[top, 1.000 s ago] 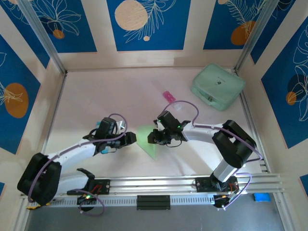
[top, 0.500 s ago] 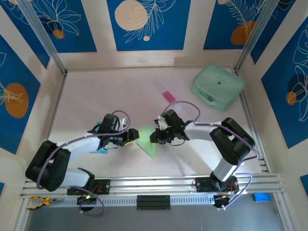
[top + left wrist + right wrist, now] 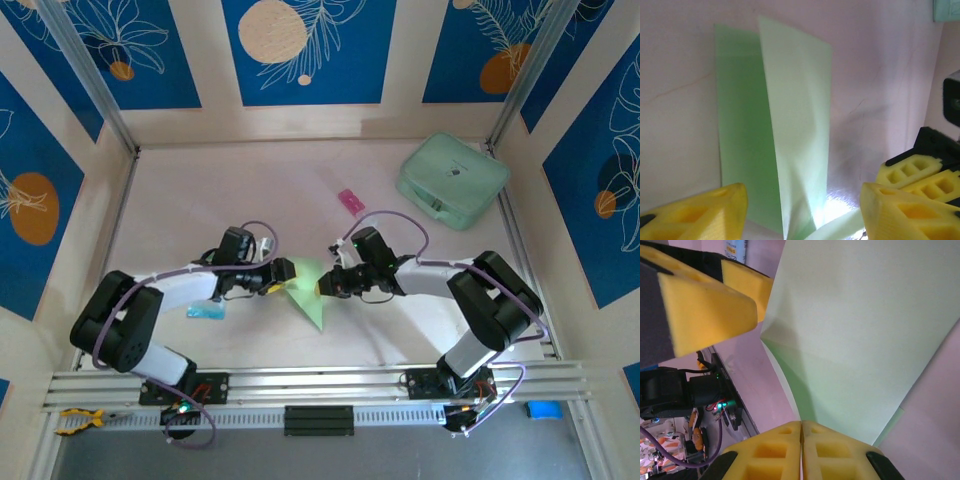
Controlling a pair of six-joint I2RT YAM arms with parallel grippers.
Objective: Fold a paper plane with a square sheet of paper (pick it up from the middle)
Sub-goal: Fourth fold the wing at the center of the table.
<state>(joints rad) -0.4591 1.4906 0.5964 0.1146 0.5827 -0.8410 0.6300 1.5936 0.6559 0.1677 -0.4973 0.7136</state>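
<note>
Lime-green paper (image 3: pixel 312 300) seemingly pinched by closed right end effector (image 3: pixel 323 287), left end effector (image 3: pixel 285 272) gaping near blue packet (image 3: pixel 204 312)

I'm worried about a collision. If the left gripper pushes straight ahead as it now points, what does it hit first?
Probably the paper, standing folded just ahead of the left gripper, between its open jaws. The right gripper pinching it comes next, though depth is unclear.

The square sheet of paper (image 3: pixel 306 288) is thin and pale lime green, folded along a sharp crease, with a lighter panel angled up beside a darker one. From above it looks like a wedge pointing near. It sits mid-counter (image 3: pixel 200 210), its right edge pinched in the right gripper's (image 3: pixel 801 426) closed jaws.
</note>
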